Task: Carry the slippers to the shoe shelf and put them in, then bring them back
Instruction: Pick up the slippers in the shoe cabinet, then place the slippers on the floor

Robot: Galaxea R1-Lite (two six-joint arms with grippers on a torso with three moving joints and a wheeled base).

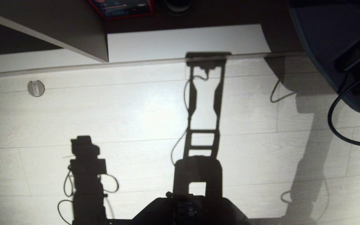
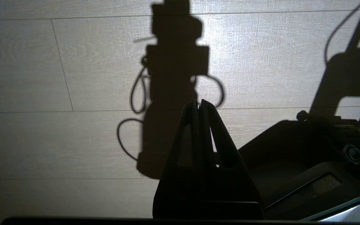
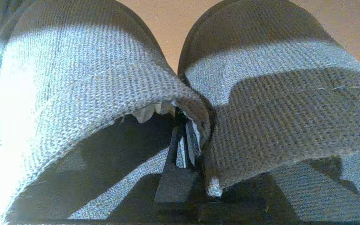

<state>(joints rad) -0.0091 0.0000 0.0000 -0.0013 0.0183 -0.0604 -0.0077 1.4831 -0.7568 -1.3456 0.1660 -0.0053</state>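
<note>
Closest in, the right wrist view shows the right gripper (image 3: 187, 140) with its fingers (image 3: 180, 147) pinched together on the inner edges of the slippers (image 3: 111, 81), both uppers gathered where they meet, so the pair hangs from one grip, toes pointing away. The tan surface beyond the toes is probably the floor, though too little of it shows to be sure.

The left gripper (image 2: 199, 106) hangs idle beside the robot's base, fingers pressed together on nothing, over the pale plank floor (image 2: 42, 140).

In the head view the right arm (image 1: 348, 62) is a dark mass at the right edge. Farther off, the floor gives way to a pale base board (image 1: 180, 40) under a slanting panel (image 1: 73, 34), likely the shoe shelf.

This reads as a carrying step. The next move calls for keeping the pinch firm and bringing the pair level toward where it is to be set down.
</note>
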